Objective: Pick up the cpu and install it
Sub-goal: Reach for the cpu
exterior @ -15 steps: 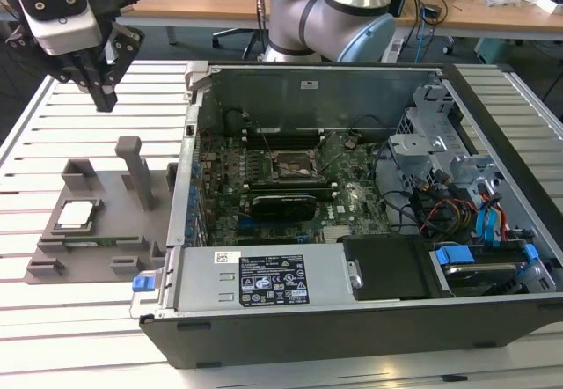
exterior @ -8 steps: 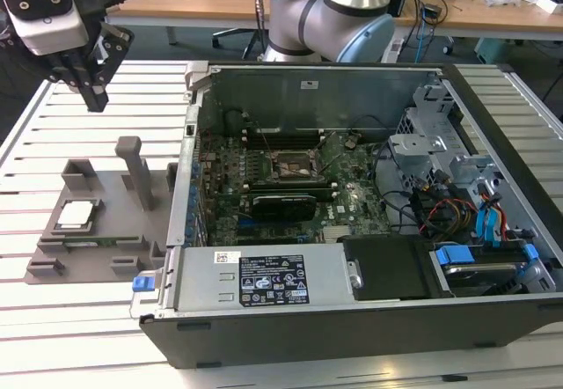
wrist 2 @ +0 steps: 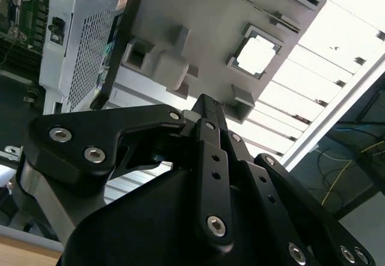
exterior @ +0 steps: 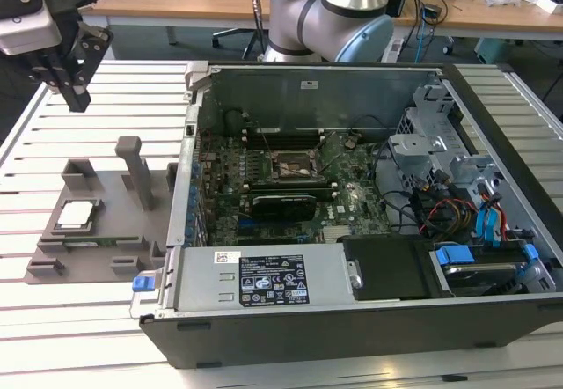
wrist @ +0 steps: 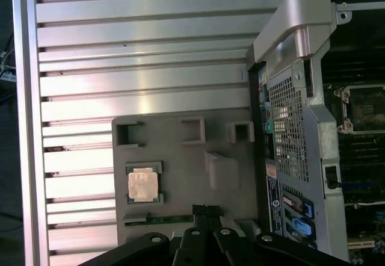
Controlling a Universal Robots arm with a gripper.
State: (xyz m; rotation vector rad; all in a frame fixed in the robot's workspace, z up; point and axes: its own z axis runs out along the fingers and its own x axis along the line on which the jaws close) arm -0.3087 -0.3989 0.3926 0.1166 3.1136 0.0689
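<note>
Slatted metal worktop (exterior: 97, 112) carries a grey holder plate (exterior: 110, 197) on the exterior view's left, with an open PC case (exterior: 352, 323) just beside it on that view's right. The cpu (exterior: 76, 216) lies flat in a shallow recess of the plate, on the side away from the case. It is not yet installed; the socket (exterior: 297, 167) on the board stands bare. The fingers (exterior: 77, 97) hang at the exterior view's upper left, well apart from the cpu, pressed together on nothing. Handling, as a judgement: expect a light, stiff, thin chip with a smooth metal top that offers little friction and an underside that is probably delicate. You would do best to pinch two opposite edges where the recess tabs leave them free, and keep it level. The exterior view gives you cpu, socket and fingers together, so you can read the travel between them. The first wrist view looks straight down on the cpu (wrist: 143, 185) and its corner tabs, with the fingertips showing over the plate's lower part. The second wrist view takes the cpu (wrist 2: 255, 55) obliquely, its top glaring white.
</note>
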